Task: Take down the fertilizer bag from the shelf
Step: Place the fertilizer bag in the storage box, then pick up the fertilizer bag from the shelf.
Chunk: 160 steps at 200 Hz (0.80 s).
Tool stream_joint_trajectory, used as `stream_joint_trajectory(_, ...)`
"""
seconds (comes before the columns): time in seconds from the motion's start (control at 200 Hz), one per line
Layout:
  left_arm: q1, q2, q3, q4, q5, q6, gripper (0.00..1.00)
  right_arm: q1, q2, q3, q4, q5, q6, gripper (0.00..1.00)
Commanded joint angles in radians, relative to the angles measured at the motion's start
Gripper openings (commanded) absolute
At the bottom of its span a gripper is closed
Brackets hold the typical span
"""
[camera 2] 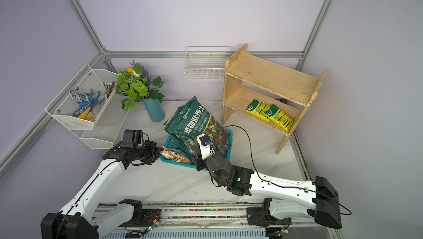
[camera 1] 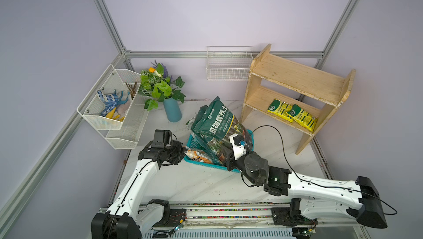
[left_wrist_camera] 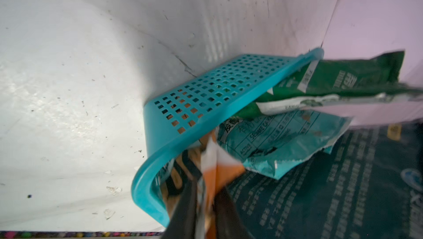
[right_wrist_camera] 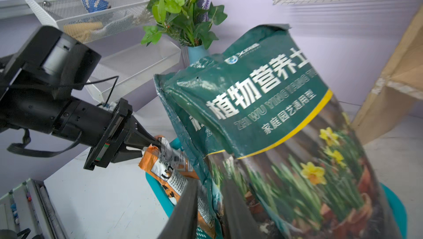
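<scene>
**Desk:** Where is the fertilizer, and how many bags?

**Photographer:** Two. The nearer fertilizer bag [camera 1: 280, 110] and the farther fertilizer bag [camera 1: 302, 116], both yellow-green, lie flat and touching on the lower tier of the pale wooden shelf [camera 1: 297, 77]. The upper tier is bare. That makes one shelf, two tiers, two bags.

**Desk:** And the arms?

**Photographer:** Both are at the single teal basket [camera 1: 201, 163] in the middle of the worktop [camera 1: 194, 187]. The left claw [right_wrist_camera: 158, 143] pinches the top edge of an orange packet [right_wrist_camera: 169, 173]. The right claw [right_wrist_camera: 209, 199] has a finger on either side of the lower edge of the big green soil bag [camera 1: 217, 121], which leans in the basket. I cannot tell whether those fingers squeeze it.

**Desk:** What does the coming reach turn on?

**Photographer:** The shelf stands well apart from both claws, farther back and to the robot's right, so the right arm is nearer. Each bag's long axis runs roughly along the shelf's open front. In my judgement, the right claw must first be free. It would then go in beneath the upper tier and take the nearer bag by its front edge.
</scene>
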Motion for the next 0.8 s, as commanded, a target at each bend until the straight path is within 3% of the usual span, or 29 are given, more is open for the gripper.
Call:
stream_joint_trajectory(0.0,0.008,0.022,0.119,-0.036,-0.049,0.071,0.32,0.0,-0.055,0.085,-0.209,0.13,0.05,0.31)
stream_joint_trajectory(0.095,0.01,0.031,0.144,-0.046,-0.047,0.11,0.7,0.0,-0.09,0.159,-0.359,0.238,0.073,0.41)
stream_joint_trajectory(0.14,0.015,0.028,0.16,-0.059,-0.052,0.134,0.77,-0.003,-0.104,0.197,-0.441,0.316,0.095,0.47)
stream_joint_trajectory(0.3,0.063,-0.025,0.228,-0.113,-0.089,0.226,0.8,-0.092,-0.135,0.348,-0.722,0.452,0.163,0.51)
stream_joint_trajectory(0.36,0.078,-0.052,0.242,-0.121,-0.132,0.27,0.84,-0.139,-0.132,0.386,-0.789,0.455,0.167,0.51)
stream_joint_trajectory(0.45,0.089,-0.087,0.241,-0.106,-0.203,0.373,1.0,-0.22,-0.102,0.419,-0.877,0.465,0.184,0.51)
stream_joint_trajectory(0.53,0.102,-0.104,0.221,-0.059,-0.224,0.517,1.0,-0.342,-0.055,0.426,-0.92,0.401,0.19,0.51)
stream_joint_trajectory(0.675,0.153,-0.094,0.152,0.043,0.075,0.642,1.0,-0.563,0.055,0.453,-0.94,0.245,0.186,0.39)
stream_joint_trajectory(0.795,0.17,-0.086,0.121,0.068,0.131,0.661,1.0,-0.603,0.11,0.49,-0.94,0.286,0.164,0.41)
